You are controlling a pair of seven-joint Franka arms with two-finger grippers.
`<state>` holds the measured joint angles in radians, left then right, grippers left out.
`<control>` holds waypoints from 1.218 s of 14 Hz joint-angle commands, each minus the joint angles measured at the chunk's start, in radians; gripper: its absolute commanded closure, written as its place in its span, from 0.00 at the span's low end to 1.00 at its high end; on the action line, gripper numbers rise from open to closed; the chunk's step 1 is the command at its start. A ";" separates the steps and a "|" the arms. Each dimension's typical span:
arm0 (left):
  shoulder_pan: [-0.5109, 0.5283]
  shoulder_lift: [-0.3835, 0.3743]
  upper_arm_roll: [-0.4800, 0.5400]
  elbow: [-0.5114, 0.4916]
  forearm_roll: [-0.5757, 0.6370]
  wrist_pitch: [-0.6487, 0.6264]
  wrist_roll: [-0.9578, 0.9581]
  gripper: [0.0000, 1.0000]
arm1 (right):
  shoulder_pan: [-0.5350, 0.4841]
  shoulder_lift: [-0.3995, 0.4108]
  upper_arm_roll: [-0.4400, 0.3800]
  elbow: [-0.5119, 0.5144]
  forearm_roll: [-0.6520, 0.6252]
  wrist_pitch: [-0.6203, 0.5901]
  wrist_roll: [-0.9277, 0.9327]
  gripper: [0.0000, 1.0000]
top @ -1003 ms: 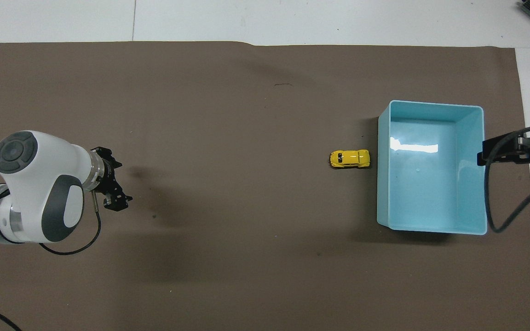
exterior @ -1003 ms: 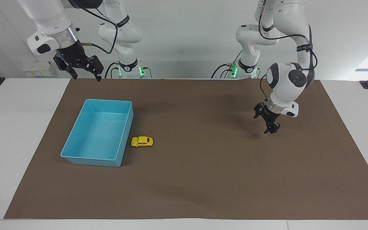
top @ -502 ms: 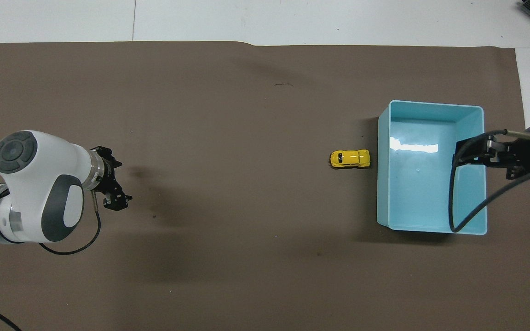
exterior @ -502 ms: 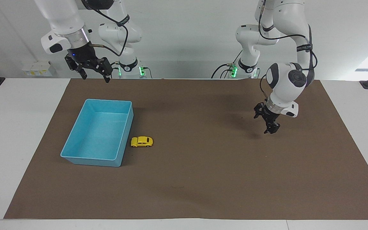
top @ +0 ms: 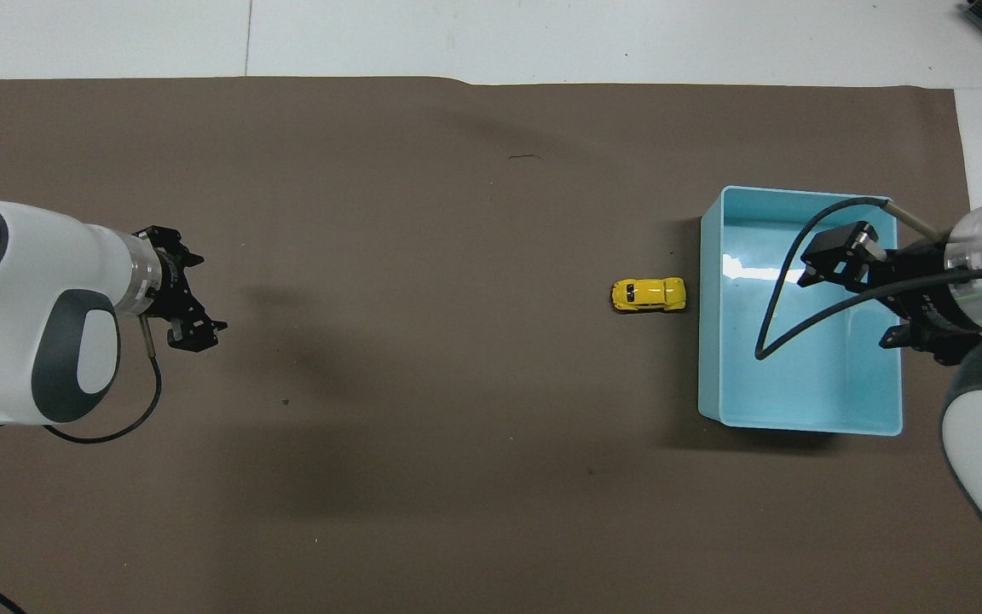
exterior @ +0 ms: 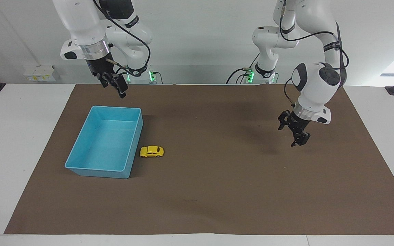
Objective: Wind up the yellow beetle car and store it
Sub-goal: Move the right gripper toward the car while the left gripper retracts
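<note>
The yellow beetle car (exterior: pixel 152 151) is seen on the bench just beside the blue bin (exterior: pixel 80 159), not wound or stored yet. Nothing is held by the right end effector (exterior: pixel 115 85) or the left end effector (exterior: pixel 299 137); each is set fully open.

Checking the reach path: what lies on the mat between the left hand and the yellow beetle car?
Nothing: in the overhead view only bare brown mat lies between left hand and yellow beetle car.
</note>
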<state>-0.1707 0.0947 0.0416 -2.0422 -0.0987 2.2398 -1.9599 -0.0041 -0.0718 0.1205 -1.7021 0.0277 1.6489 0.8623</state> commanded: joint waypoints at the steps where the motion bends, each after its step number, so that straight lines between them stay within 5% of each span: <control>1: 0.034 -0.003 -0.011 0.101 0.013 -0.074 0.010 0.00 | 0.006 0.020 0.010 -0.016 0.006 0.046 0.176 0.00; 8: 0.034 -0.009 -0.011 0.345 0.013 -0.339 0.303 0.00 | 0.096 0.133 0.010 -0.014 -0.078 0.117 0.593 0.00; 17: 0.040 -0.032 -0.019 0.415 0.022 -0.494 1.074 0.00 | 0.165 0.270 0.010 -0.080 -0.143 0.340 0.912 0.00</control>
<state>-0.1481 0.0783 0.0352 -1.6383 -0.0905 1.7903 -1.0581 0.1529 0.1802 0.1210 -1.7429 -0.0722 1.9198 1.6886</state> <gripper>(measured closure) 0.000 0.000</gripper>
